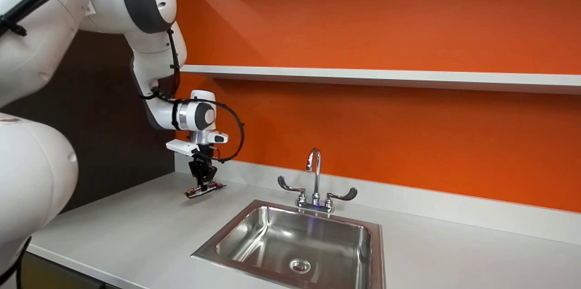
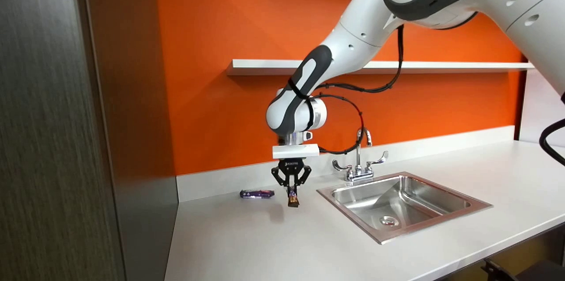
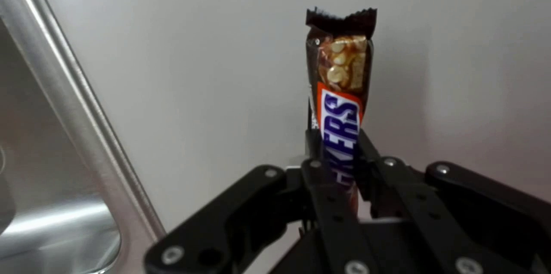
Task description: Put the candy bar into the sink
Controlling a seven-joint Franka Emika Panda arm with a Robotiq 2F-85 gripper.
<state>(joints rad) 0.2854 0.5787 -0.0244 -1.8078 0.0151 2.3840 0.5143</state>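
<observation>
Pinching the candy bar about midway along with the gripper, presumably to keep both ends balanced. Holding it above the counter, off the surface judging by the detached shadow, probably so as to clear the edge of the sink on the way in. Hanging between the sink and the dark panel, not yet in place for a drop. Likely needing a sideways carry before letting go. Best to leave alone the purple bar lying on the counter, apparently unneeded
</observation>
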